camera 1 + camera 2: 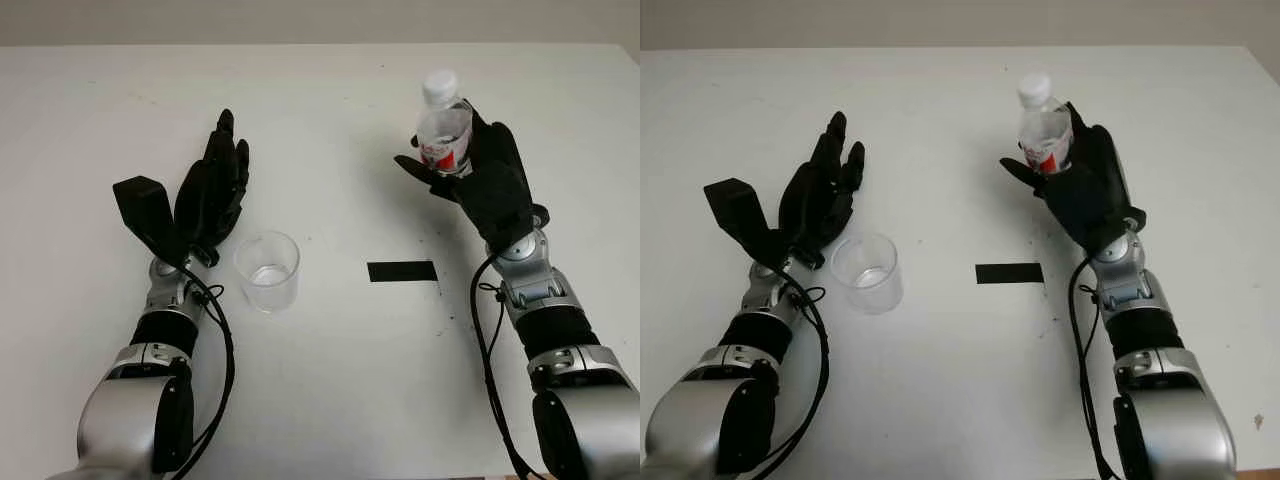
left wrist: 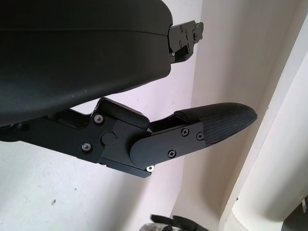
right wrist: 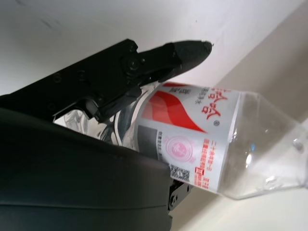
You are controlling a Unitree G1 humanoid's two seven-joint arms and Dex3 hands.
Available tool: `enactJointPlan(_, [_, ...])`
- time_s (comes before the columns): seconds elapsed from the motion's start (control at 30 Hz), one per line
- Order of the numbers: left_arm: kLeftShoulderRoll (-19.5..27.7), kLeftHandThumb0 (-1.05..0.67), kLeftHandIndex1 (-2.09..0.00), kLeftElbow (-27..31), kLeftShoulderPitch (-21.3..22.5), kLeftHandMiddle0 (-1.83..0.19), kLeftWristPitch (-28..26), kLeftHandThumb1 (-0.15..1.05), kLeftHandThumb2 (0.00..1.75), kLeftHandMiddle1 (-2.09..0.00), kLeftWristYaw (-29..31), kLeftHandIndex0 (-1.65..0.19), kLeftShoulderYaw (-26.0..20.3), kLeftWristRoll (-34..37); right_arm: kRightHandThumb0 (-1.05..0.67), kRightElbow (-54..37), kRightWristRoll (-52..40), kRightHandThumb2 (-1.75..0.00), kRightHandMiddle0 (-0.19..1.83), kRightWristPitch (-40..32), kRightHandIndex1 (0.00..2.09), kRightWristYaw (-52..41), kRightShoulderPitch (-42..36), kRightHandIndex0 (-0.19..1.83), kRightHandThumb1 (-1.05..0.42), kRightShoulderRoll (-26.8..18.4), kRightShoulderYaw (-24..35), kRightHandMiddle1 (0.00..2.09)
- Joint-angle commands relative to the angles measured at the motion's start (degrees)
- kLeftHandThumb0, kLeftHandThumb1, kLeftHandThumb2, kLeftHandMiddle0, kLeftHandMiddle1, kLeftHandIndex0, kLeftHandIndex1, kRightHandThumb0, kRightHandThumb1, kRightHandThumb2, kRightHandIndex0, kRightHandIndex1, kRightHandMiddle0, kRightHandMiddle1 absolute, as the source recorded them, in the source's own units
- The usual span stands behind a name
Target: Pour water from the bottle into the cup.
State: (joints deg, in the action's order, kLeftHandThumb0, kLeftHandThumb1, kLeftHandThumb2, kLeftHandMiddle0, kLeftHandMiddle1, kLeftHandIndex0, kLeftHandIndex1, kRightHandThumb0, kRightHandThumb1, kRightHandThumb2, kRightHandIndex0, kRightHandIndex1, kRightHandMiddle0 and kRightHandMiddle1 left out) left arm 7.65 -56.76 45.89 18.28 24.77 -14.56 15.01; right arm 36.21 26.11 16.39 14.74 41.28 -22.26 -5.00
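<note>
Going across the white table [image 1: 330, 380], from the left arm's side to the right:

Left hand [image 1: 212, 190]: holds nothing, open, raised over the table, fingers pointing away from the robot.

Cup [image 1: 267, 270]: clear plastic, upright on the table, just beside the left hand's wrist on its inner side, nearer the robot than the fingertips; apart from the hand.

Tape [image 1: 402, 271]: a black strip flat on the table, between the cup and the right forearm, nearer the robot than the right hand.

Right hand [image 1: 480, 180]: fingers [image 3: 187, 50] curled around the bottle, pinching it at the label.

Bottle [image 1: 443, 130]: clear, red-and-white label, white cap on, upright in the right hand, well apart from the cup.
</note>
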Motion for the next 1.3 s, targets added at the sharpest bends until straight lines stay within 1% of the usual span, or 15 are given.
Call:
enactJointPlan(0.0, [0.09, -0.89, 0.0, 0.47, -1.12, 0.19, -0.33, 1.05, 0.71, 0.0, -0.19, 0.19, 0.16, -0.31, -0.41, -2.37, 4.15, -0.39, 0.8, 0.88, 2.09, 2.84, 0.65, 1.24, -1.05, -1.18, -2.31, 2.09])
enactJointPlan(0.07, [0.11, -0.88, 0.0, 0.78, -1.4, 0.19, -0.33, 1.05, 0.72, 0.0, -0.2, 0.19, 0.23, -0.24, -0.44, -2.73, 8.14, -0.37, 0.79, 1.16, 2.09, 5.4, 1.29, 1.26, -1.05, -1.59, -4.29, 2.09])
enactJointPlan(0.13, [0.04, -0.88, 0.0, 1.06, -1.69, 0.19, -0.33, 1.05, 0.74, 0.0, -0.46, 0.19, 0.24, -0.21, -0.44, -2.64, 10.31, -0.34, 0.83, 2.33, 2.09, 7.79, 1.89, 1.31, -1.05, -1.4, -5.49, 2.09])
enactJointPlan(0.23, [-0.08, -0.87, 0.0, 1.53, -2.02, 0.19, -0.54, 1.05, 0.75, 0.0, -0.67, 0.19, 0.27, -0.1, -0.44, -1.99, 11.92, -0.31, 0.89, 3.84, 2.09, 9.63, 2.59, 1.37, -1.05, -1.43, -6.75, 2.09])
enactJointPlan(0.33, [-0.21, -0.86, 0.0, 2.37, -2.51, 0.19, -1.11, 1.05, 0.76, 0.0, -1.28, 0.19, 0.34, -0.1, -0.47, -1.17, 12.84, -0.33, 0.94, 5.09, 2.09, 9.83, 3.39, 1.41, -1.05, -1.33, -7.94, 2.09])
enactJointPlan(0.47, [-0.48, -0.85, 0.0, 2.73, -2.83, 0.19, -1.21, 1.05, 0.78, 0.0, -2.1, 0.19, 0.41, -0.22, -0.47, 0.13, 13.09, -0.34, 0.94, 6.74, 2.09, 9.67, 4.35, 1.4, -1.05, -1.39, -9.07, 2.09])
enactJointPlan(0.57, [-0.69, -0.84, 0.0, 2.88, -2.96, 0.19, -1.35, 1.05, 0.78, 0.0, -2.41, 0.19, 0.43, -0.06, -0.47, 0.05, 13.59, -0.34, 0.93, 6.53, 2.09, 9.75, 4.63, 1.38, -1.05, -1.37, -9.55, 2.09])
enactJointPlan(0.77, [-0.88, -0.85, 0.0, 3.19, -3.21, 0.19, -1.49, 1.05, 0.78, 0.0, -2.57, 0.19, 0.57, -0.14, -0.48, -0.11, 15.87, -0.32, 0.93, 7.07, 2.09, 12.25, 5.47, 1.41, -1.05, -1.04, -10.97, 2.09])
enactJointPlan(0.93, [-0.89, -0.85, 0.0, 3.13, -3.31, 0.19, -1.28, 1.05, 0.79, 0.0, -3.03, 0.19, 0.67, -0.33, -0.49, -0.18, 17.42, -0.34, 0.99, 7.35, 2.09, 13.6, 6.19, 1.44, -1.05, -0.89, -12.01, 2.09])
enactJointPlan(1.27, [-0.93, -0.84, 0.0, 3.49, -3.38, 0.19, -1.52, 1.05, 0.79, 0.0, -3.32, 0.19, 0.84, -0.36, -0.45, 1.28, 23.36, -0.31, 1.04, 10.82, 2.09, 18.72, 9.06, 1.46, -1.05, -3.17, -15.61, 2.09])
